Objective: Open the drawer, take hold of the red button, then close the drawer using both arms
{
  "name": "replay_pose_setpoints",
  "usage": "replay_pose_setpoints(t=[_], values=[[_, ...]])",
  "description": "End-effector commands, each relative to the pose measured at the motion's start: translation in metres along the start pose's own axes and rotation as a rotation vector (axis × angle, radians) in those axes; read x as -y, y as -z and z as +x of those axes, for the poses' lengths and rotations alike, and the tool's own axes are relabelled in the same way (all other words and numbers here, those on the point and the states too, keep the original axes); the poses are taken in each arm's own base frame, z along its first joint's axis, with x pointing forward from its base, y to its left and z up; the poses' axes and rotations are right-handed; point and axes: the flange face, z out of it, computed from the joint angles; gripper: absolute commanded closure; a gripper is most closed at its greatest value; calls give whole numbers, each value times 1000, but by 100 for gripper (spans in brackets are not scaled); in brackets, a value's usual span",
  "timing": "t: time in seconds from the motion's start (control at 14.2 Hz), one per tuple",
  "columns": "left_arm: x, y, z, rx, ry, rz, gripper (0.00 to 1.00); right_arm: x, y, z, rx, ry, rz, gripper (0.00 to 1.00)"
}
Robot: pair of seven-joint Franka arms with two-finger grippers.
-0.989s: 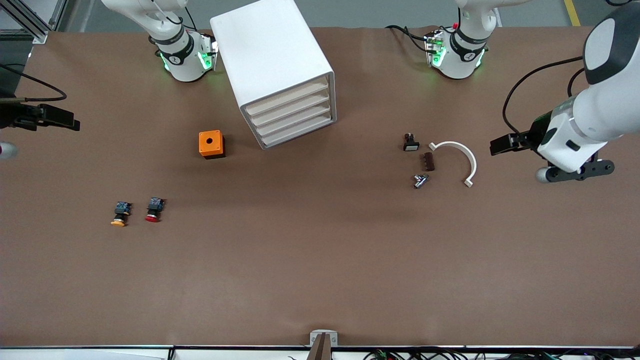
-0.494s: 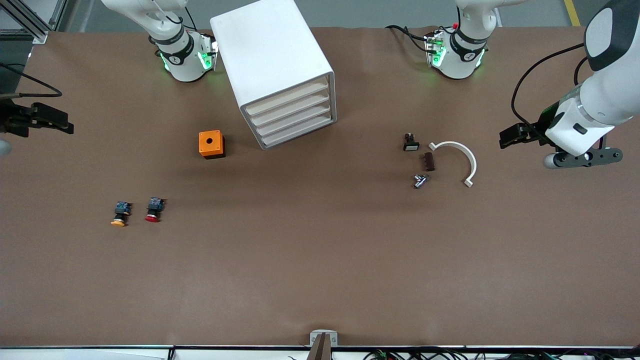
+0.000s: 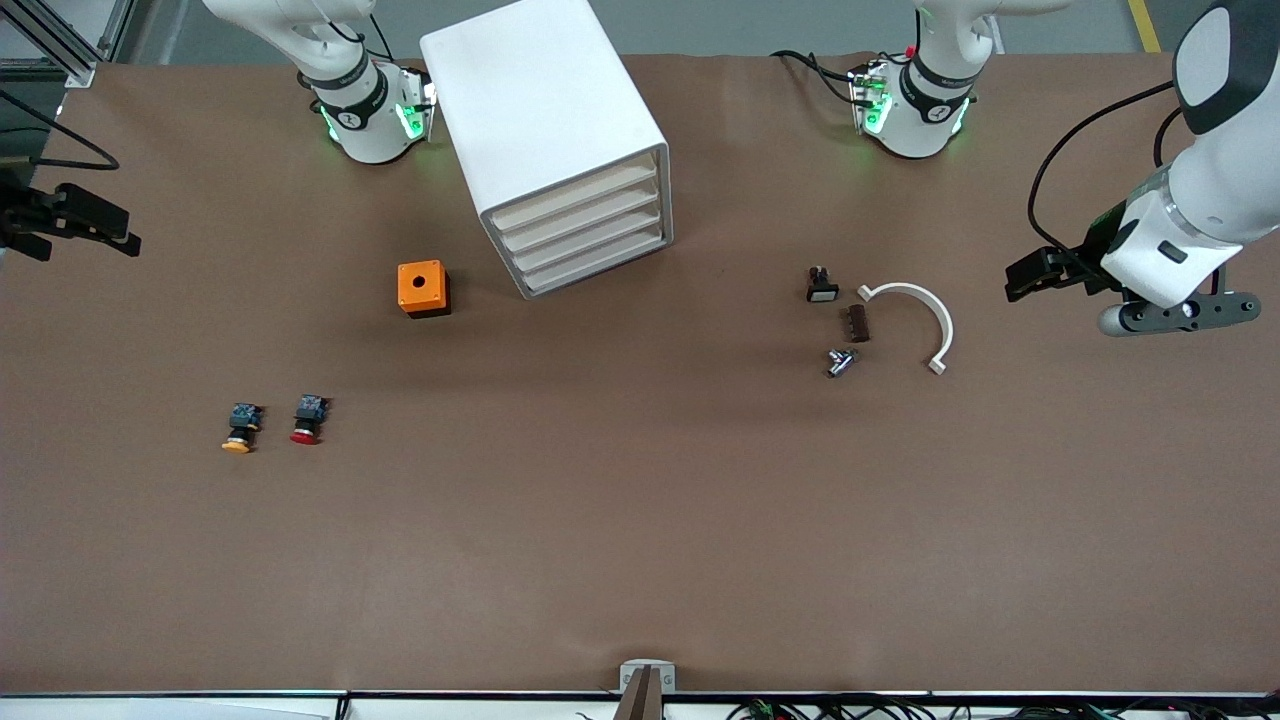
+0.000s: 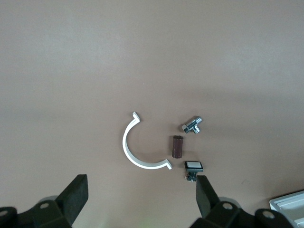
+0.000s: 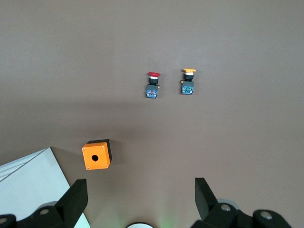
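The white cabinet (image 3: 545,120) stands between the two arm bases, its four stacked drawers (image 3: 585,228) all pushed in. The red-capped button (image 3: 306,420) lies on the table toward the right arm's end, nearer the front camera than the orange box; the right wrist view shows the button (image 5: 153,85) too. My right gripper (image 3: 95,222) hangs open and empty over the table's edge at the right arm's end, fingers (image 5: 76,199) wide apart. My left gripper (image 3: 1032,274) hangs open and empty over the left arm's end, its fingers (image 4: 206,194) spread.
A yellow-orange-capped button (image 3: 238,430) lies beside the red one. An orange box with a hole (image 3: 423,288) sits near the cabinet. Toward the left arm's end lie a white curved clip (image 3: 920,315), a brown block (image 3: 857,323), a small metal fitting (image 3: 840,361) and a black-and-white switch (image 3: 821,285).
Both arms have drawn outward: the left gripper toward the left arm's end, the right gripper toward the right arm's end. Nothing on the table has moved.
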Motion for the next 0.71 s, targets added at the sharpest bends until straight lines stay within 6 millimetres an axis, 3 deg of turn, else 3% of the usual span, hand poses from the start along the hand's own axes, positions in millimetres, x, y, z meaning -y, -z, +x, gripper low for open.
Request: replay_pose_setpoints(t=[0.0,0.21,0.42,0.64], values=[[4,6,-6,-26,-13,4,0,3,2,-21,-33,-18,16,0],[1,30,-4,-72,-16,-5,0,2,4,-25,-41,-19,14,0],[13,64,-3,-128,6,-13,0,0,4,-26,-42,-19,15,0],[10,78,-9,-110,2,-7,0,0,5,-26,-47,-9,14,0]])
